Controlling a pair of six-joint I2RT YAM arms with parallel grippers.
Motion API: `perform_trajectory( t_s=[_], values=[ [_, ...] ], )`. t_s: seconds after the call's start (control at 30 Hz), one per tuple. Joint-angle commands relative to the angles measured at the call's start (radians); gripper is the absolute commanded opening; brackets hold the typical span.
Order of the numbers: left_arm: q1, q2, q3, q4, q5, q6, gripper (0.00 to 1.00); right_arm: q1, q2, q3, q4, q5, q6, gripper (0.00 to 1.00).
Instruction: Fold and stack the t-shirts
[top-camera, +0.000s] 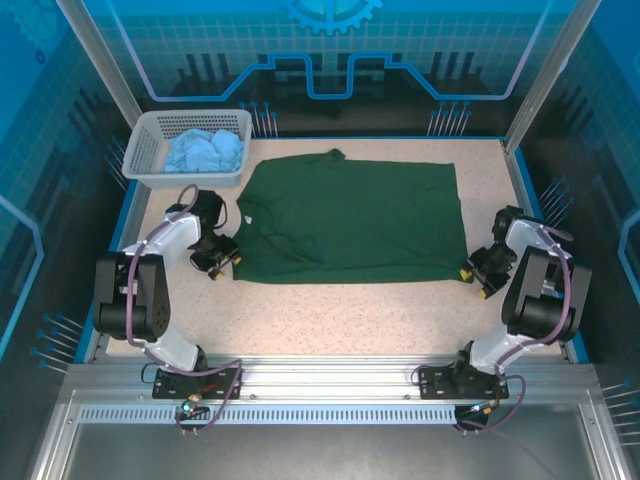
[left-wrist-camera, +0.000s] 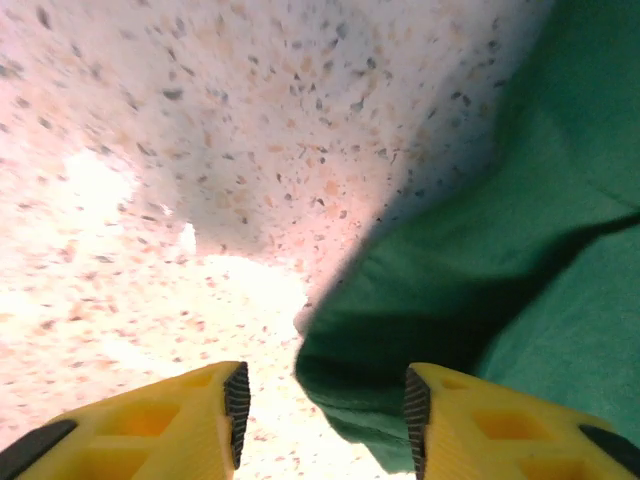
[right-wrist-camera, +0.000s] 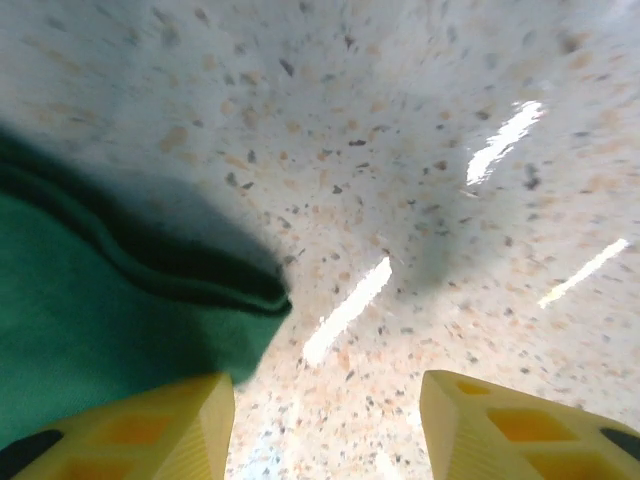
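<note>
A dark green t-shirt (top-camera: 350, 220) lies spread flat in the middle of the table. A light blue t-shirt (top-camera: 205, 152) is bunched inside the white basket (top-camera: 140, 150) at the back left. My left gripper (top-camera: 222, 262) sits low at the green shirt's near left corner, jaws open. In the left wrist view a fold of the green cloth (left-wrist-camera: 480, 290) lies between the open yellow fingers (left-wrist-camera: 150, 425), ungripped. My right gripper (top-camera: 476, 274) is at the shirt's near right corner, open. The right wrist view shows the shirt hem (right-wrist-camera: 120, 300) by the left finger (right-wrist-camera: 150, 425), bare table between the jaws.
The speckled table (top-camera: 350, 315) has free room along its near side in front of the shirt. Blue walls and metal frame posts (top-camera: 540, 75) close in the table on all sides. The arm bases stand on the rail (top-camera: 320, 375) at the near edge.
</note>
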Motion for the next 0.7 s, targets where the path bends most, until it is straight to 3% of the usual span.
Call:
perform_trajectory(
  t_s=[0.0,0.17,0.37,0.5,0.67],
  values=[
    [0.001,-0.069,0.102,-0.062,-0.030,0.010,0.50,0.011,-0.118,0.015,-0.039,0.026,0.045,0.54],
    [-0.103,-0.058,0.188,-0.037,0.052,-0.014,0.44,0.163,-0.190,0.035,0.019,0.036,0.048,0.55],
    [-0.270,0.066,0.159,0.103,0.179,-0.094,0.38,0.240,-0.031,0.068,0.026,-0.007,0.033,0.47],
    [-0.283,0.129,0.087,0.165,0.144,-0.117,0.34,0.230,0.058,0.070,0.058,0.024,0.000,0.46],
    [-0.262,0.184,0.072,0.130,-0.006,-0.072,0.32,0.174,0.173,0.093,0.067,0.009,-0.016,0.48]
  ],
)
